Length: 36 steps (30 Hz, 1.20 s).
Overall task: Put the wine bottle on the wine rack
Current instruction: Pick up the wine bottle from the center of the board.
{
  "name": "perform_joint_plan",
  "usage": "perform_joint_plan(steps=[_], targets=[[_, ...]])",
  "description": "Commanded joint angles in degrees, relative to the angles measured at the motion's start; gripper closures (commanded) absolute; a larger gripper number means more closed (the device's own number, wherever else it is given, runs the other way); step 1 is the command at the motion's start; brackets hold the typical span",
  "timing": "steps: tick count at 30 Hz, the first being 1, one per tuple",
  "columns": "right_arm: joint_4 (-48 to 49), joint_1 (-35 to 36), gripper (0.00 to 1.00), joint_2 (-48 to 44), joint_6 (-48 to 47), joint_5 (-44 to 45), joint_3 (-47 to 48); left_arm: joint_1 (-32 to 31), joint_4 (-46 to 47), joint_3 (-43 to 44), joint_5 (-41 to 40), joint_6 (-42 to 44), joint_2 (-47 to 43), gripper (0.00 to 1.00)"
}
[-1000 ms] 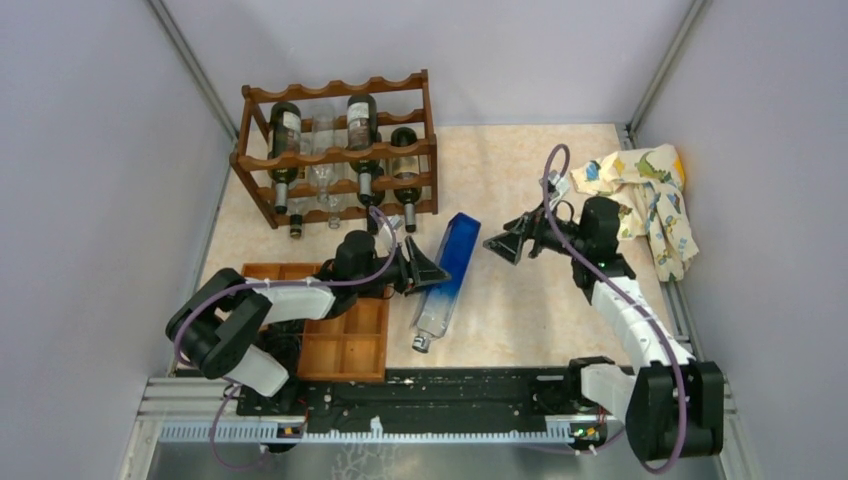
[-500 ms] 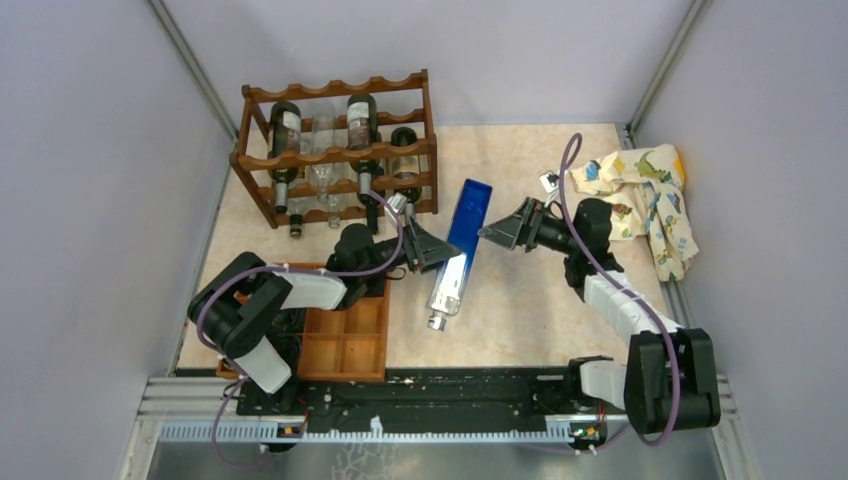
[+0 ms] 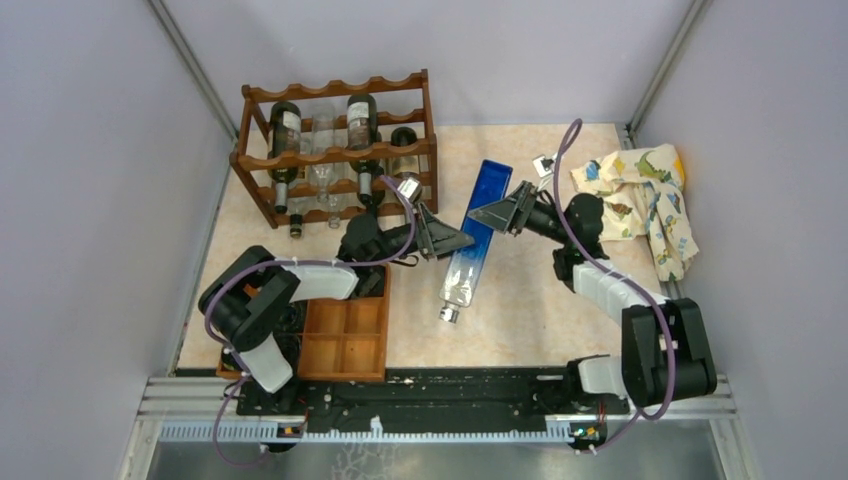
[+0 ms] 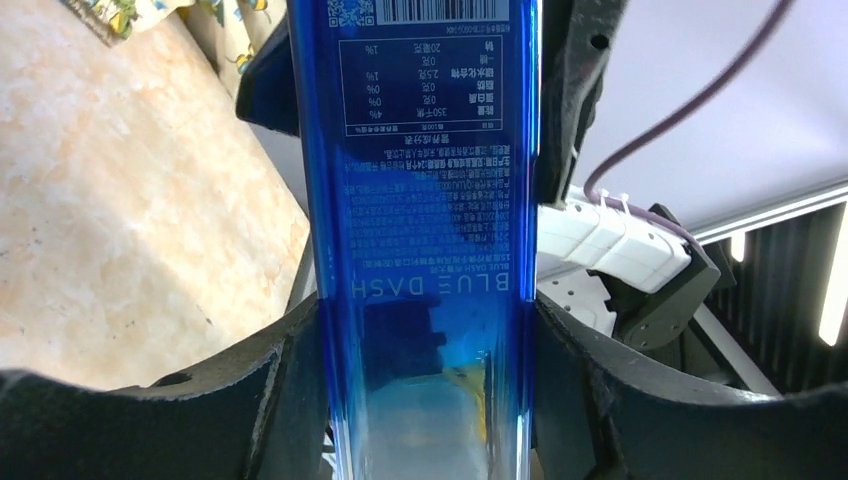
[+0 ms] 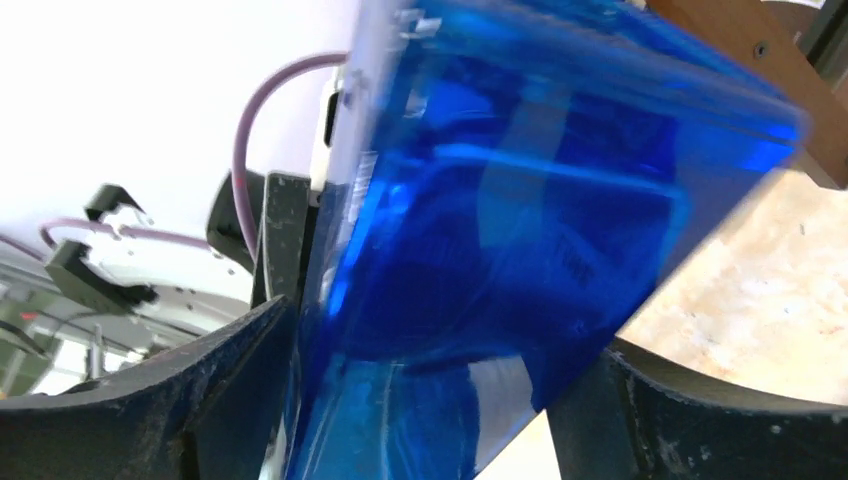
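The wine bottle [image 3: 478, 225] is a square-sided one, deep blue at its base and clear toward the cap, which points at the near edge. My left gripper [image 3: 458, 242] is shut on its middle; in the left wrist view both fingers press the sides of the wine bottle [image 4: 430, 200] at the left gripper [image 4: 430, 400]. My right gripper [image 3: 492, 212] straddles the blue base end from the right. In its wrist view the wine bottle [image 5: 520, 220] sits between the jaws of the right gripper [image 5: 430, 400], with a gap on one side. The wine rack [image 3: 340, 152] stands at the back left.
Several dark and clear bottles [image 3: 286, 130] lie in the rack. A flat wooden compartment tray [image 3: 345, 338] sits under the left arm near the front. A patterned cloth [image 3: 645, 195] is bunched at the back right. Grey walls close in both sides.
The left gripper has carried the bottle away from the near edge, toward the back and right. The right gripper has come in from the right, and its jaws now straddle the bottle's blue end and have narrowed slightly.
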Motion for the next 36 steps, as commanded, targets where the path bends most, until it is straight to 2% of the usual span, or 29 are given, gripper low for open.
perform_joint_plan(steps=[1, 2, 3, 5, 6, 8, 10, 13, 20, 26, 31, 36], targets=[[12.76, 0.37, 0.3, 0.6, 8.2, 1.64, 3.7, -0.51, 14.6, 3.75, 1.2, -1.54, -0.64, 1.0], [14.08, 0.37, 0.42, 0.83, 9.67, 1.76, 3.67, -0.54, 14.69, 3.85, 1.31, -1.76, -0.49, 0.99], [15.29, 0.37, 0.64, 1.06, 10.88, 1.77, 3.6, -0.46, 14.47, 3.95, 1.4, -1.96, -0.39, 0.93], [17.4, 0.37, 0.83, 1.2, 13.12, 2.02, 3.65, -0.44, 11.96, 3.64, 1.16, -1.55, -0.82, 0.72], [18.17, 0.37, 0.89, 1.16, 13.9, 2.08, 3.89, -0.43, 9.71, 3.03, 0.91, -0.15, -1.61, 0.56], [19.23, 0.37, 0.97, 1.23, 15.33, 2.52, 4.79, -0.43, 5.83, 0.87, 0.46, 4.96, -4.24, 0.33], [19.74, 0.36, 1.0, 1.35, 16.54, 3.34, 6.39, -0.43, 1.65, -2.28, -0.1, 11.15, -7.36, 0.16], [19.61, 0.24, 1.0, 2.17, 17.48, 4.57, 8.91, -0.51, 0.4, -7.42, 1.05, 14.31, -10.97, 0.02], [17.62, 0.05, 1.0, 5.71, 17.25, 6.08, 14.27, -2.45, -3.96, -9.23, 2.86, 17.55, -14.12, 0.01], [16.32, -0.33, 1.0, 7.22, 17.48, 6.85, 17.06, -2.89, -3.93, -8.92, -0.59, 17.98, -13.05, 0.04], [15.79, -0.34, 1.0, 6.99, 17.37, 6.83, 16.49, -2.89, 0.1, -9.11, -6.06, 15.85, -12.74, 0.19], [15.67, -0.33, 1.0, 6.47, 17.37, 6.7, 15.13, -2.89, 2.25, -7.92, -6.26, 14.2, -11.45, 0.39]])
